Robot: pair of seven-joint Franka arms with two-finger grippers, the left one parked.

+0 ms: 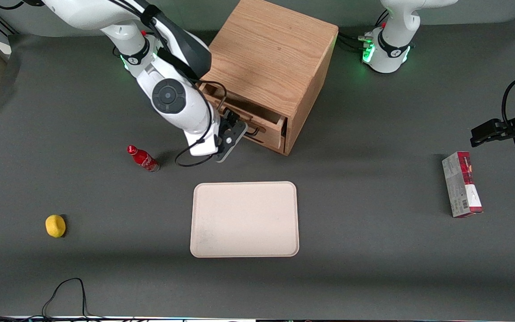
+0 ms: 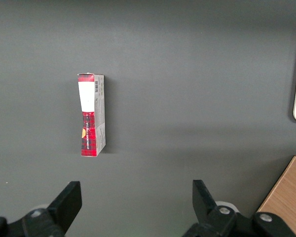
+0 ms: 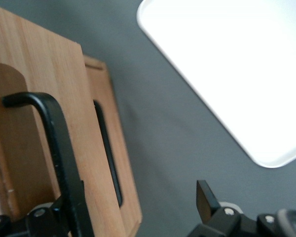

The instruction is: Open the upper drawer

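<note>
**Jaws wide at the top handle, drawer partly out**

Jaws stand wide apart on the right arm's gripper [image 1: 234, 121], and it sits right at the front of the oak-coloured wooden cabinet [image 1: 275, 53]. In the wrist view the wide dark metal bar handle [image 3: 59, 143] runs between the two fingers. It lies close to one of them, with plenty of air before the other black fingertip [image 3: 204, 197]. Nothing is clamped.

The upper drawer [image 1: 257, 117], light wood front and all, is out of the cabinet by a small amount. A dark gap shows above it in the front view, and in the wrist view its front stands proud of the matching lower drawer [image 3: 126, 187], which sits flush.

Out on the dark grey table [image 1: 373, 268], take the pale beige rounded rectangular tray [image 1: 244, 219] as the centre of the dial.
- The cabinet is at twelve o'clock, farther from the front camera.
- The small red bottle [image 1: 143, 158] leans at ten o'clock, near the working arm.
- The round yellow fruit [image 1: 55, 225] is out at nine o'clock, well apart from the tray, toward the working arm's end.
- The red and grey cardboard carton [image 1: 461, 184] lies flat at three o'clock, toward the parked arm's end.
</note>
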